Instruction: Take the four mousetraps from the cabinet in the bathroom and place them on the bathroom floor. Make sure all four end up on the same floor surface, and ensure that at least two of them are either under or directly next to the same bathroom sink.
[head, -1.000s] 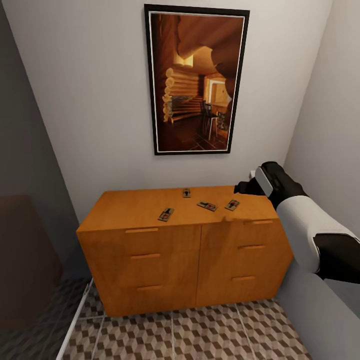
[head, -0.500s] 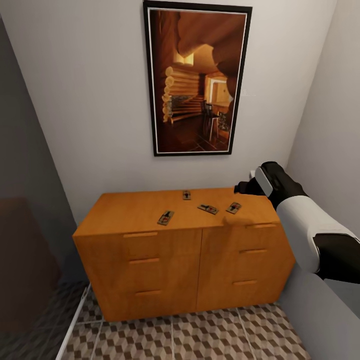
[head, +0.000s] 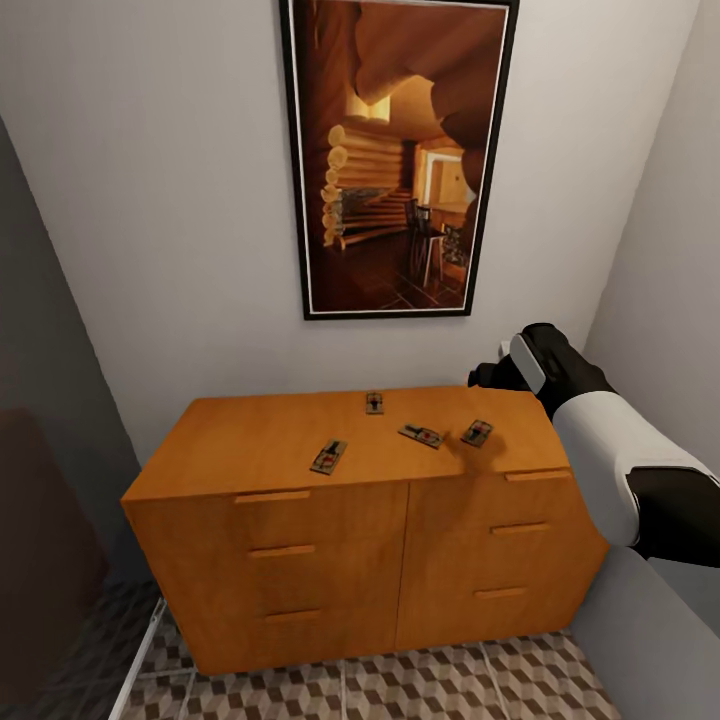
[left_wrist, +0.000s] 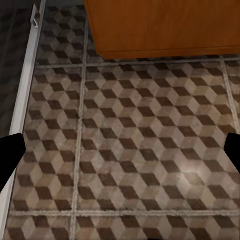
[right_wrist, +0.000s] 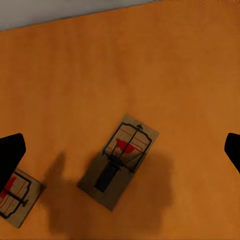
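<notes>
The cabinet (head: 365, 520) stood against the pale wall, directly below a framed picture (head: 397, 155) of a log interior. All four mousetraps lay flat on the cabinet's top, none touching another. One mousetrap (head: 328, 456) lay nearest the cabinet's front edge, a little left of its centre seam. A second (head: 375, 402) lay close to the cabinet's rear edge, by the wall. A third (head: 422, 436) and a fourth (head: 476, 433) lay near each other over the cabinet's right half.

The right arm (head: 610, 465) reached over the cabinet's right end, its dark wrist above the top's right rear corner. In the right wrist view the right tool (right_wrist: 120, 152) looked straight down on the cabinet top, its dark fingertips (right_wrist: 10, 155) showing at opposite edges of that picture, so the tool stood wide and held nothing. A mousetrap (right_wrist: 119, 161) with a red patch under its wire lay between those fingertips, clear of both, in the tool's shadow. Part of another trap (right_wrist: 15, 196) lay just beside it, near one fingertip.

The left tool (left_wrist: 120, 157) was likewise spread wide and held nothing, its fingertips (left_wrist: 9, 155) at the picture's edges. It hung above the bathroom floor (left_wrist: 130, 145) just in front of the cabinet's base (left_wrist: 160, 27). A pale metal strip (left_wrist: 22, 100) bordered the cube-pattern tiles on the side away from the cabinet's right end.
</notes>
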